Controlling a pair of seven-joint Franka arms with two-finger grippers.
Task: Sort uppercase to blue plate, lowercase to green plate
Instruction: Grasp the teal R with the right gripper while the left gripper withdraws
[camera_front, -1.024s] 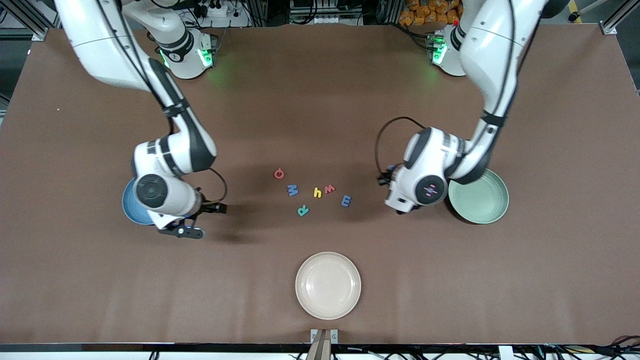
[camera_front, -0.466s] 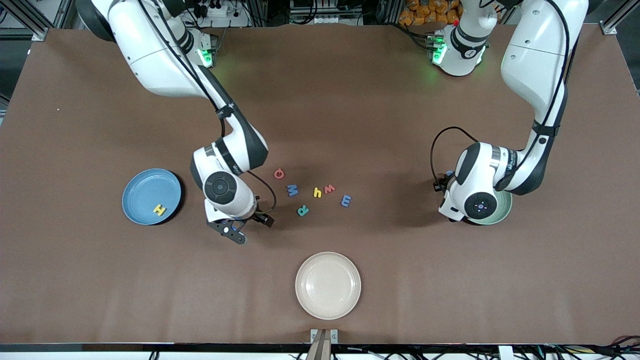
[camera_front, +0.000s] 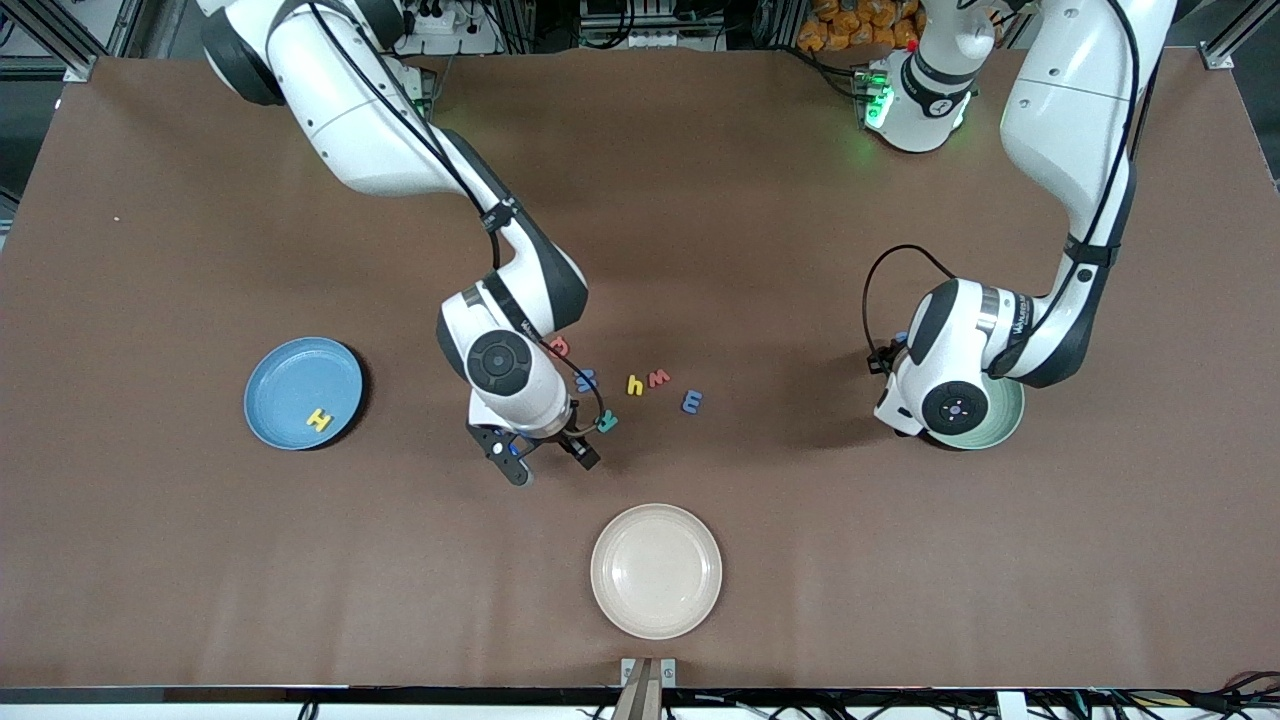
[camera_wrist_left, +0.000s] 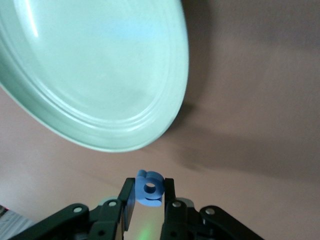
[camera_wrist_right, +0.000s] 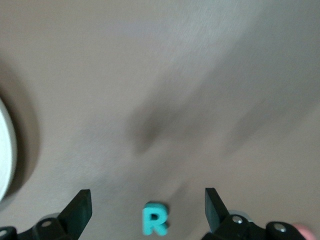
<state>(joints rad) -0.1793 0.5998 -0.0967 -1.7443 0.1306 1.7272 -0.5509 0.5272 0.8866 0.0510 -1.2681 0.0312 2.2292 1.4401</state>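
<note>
The right tool (camera_front: 545, 462) hangs wide open over the brown surface (camera_front: 200, 560), just above the teal R (camera_wrist_right: 155, 219). The left tool (camera_wrist_left: 149, 200) pinches the blue a (camera_wrist_left: 150, 188) beside the green plate (camera_wrist_left: 90, 70). The yellow H (camera_front: 319, 419) lies in the blue plate (camera_front: 285, 365).

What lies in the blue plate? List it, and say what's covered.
In the blue plate lies one letter, the yellow H, flat on the bottom toward the right arm's reach. Nothing else lies in it, and neither arm covers any part of it.
</note>
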